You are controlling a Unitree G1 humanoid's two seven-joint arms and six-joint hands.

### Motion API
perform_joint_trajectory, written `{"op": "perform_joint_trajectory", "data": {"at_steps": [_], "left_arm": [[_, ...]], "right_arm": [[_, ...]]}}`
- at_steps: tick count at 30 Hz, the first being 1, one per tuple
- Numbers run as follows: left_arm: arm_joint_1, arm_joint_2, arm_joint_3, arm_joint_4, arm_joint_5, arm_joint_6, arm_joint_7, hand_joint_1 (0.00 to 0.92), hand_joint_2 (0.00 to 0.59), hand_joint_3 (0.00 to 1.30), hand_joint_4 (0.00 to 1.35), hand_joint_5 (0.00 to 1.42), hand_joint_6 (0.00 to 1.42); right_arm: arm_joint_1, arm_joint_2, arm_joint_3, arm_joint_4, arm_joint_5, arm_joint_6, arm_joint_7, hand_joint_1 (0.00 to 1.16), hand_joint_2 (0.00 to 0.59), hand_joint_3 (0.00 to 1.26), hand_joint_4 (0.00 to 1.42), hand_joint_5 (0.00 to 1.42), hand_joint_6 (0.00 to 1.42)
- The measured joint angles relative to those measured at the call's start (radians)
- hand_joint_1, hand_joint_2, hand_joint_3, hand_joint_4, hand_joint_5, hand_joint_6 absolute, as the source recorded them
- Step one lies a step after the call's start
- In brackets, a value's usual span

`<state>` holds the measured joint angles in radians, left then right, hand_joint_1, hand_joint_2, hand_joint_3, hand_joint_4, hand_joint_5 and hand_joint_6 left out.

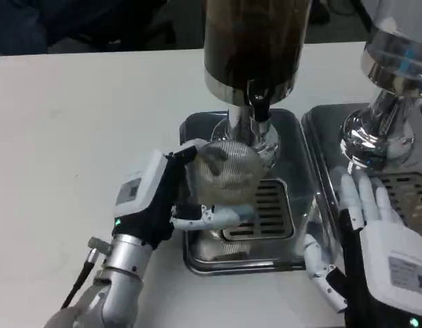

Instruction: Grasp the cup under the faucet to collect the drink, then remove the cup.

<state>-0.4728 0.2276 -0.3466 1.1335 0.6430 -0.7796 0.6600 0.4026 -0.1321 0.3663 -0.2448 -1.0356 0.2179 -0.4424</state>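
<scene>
- Above the drip tray (197, 256) under the faucet (258, 109) of the dark drink dispenser (255, 41), the clear cup (228, 171) is gripped by the left hand (163, 198).
- The right hand (375, 232) is held in the air, fingers spread and holding nothing, beside a second dispenser (392, 89) on the white worktop (74, 123).

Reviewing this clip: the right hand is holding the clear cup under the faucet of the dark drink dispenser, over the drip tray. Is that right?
Not quite. In the head view it is the left hand that holds the clear cup, its fingers wrapped around it under the faucet of the dark drink dispenser, over the drip tray. The right hand is held open nearby, holding nothing.
</scene>
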Motion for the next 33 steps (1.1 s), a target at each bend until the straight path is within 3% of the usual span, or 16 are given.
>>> {"op": "perform_joint_trajectory", "data": {"at_steps": [13,21,23,26,27,29,33], "left_arm": [[-0.116,-0.071,-0.097,0.091,0.064,0.086,0.042,0.684,0.004,0.93,1.09,1.23,1.33],[-0.12,-0.082,-0.111,0.103,0.065,0.103,0.066,0.713,0.0,0.93,1.08,1.23,1.34],[-0.12,-0.083,-0.114,0.105,0.066,0.106,0.072,0.722,0.0,0.92,1.02,1.17,1.33],[-0.119,-0.083,-0.125,0.105,0.068,0.118,0.085,0.72,0.0,0.79,0.86,0.98,1.18],[-0.119,-0.083,-0.127,0.105,0.068,0.12,0.086,0.65,0.034,0.68,0.72,0.91,1.06],[-0.119,-0.081,-0.132,0.105,0.064,0.12,0.084,0.56,0.044,0.52,0.53,0.75,0.87],[-0.118,-0.074,-0.139,0.105,0.055,0.113,0.058,0.498,0.033,0.41,0.42,0.64,0.68]], "right_arm": [[0.022,0.013,0.002,-0.012,-0.002,0.015,-0.018,0.06,0.506,0.03,0.0,0.0,0.13],[0.028,0.018,0.002,-0.013,-0.002,0.019,-0.018,0.06,0.506,0.03,0.0,0.0,0.13],[0.03,0.02,0.002,-0.013,-0.002,0.019,-0.018,0.06,0.506,0.03,0.0,0.0,0.13],[0.03,0.023,0.001,-0.013,-0.002,0.019,-0.019,0.06,0.506,0.03,0.0,0.0,0.13],[0.03,0.023,0.0,-0.013,-0.001,0.019,-0.019,0.06,0.506,0.03,0.0,0.0,0.13],[0.03,0.027,0.001,-0.013,0.0,0.019,-0.019,0.06,0.506,0.03,0.0,0.0,0.13],[0.029,0.031,0.0,-0.012,0.002,0.019,-0.019,0.06,0.506,0.03,0.0,0.0,0.13]]}}
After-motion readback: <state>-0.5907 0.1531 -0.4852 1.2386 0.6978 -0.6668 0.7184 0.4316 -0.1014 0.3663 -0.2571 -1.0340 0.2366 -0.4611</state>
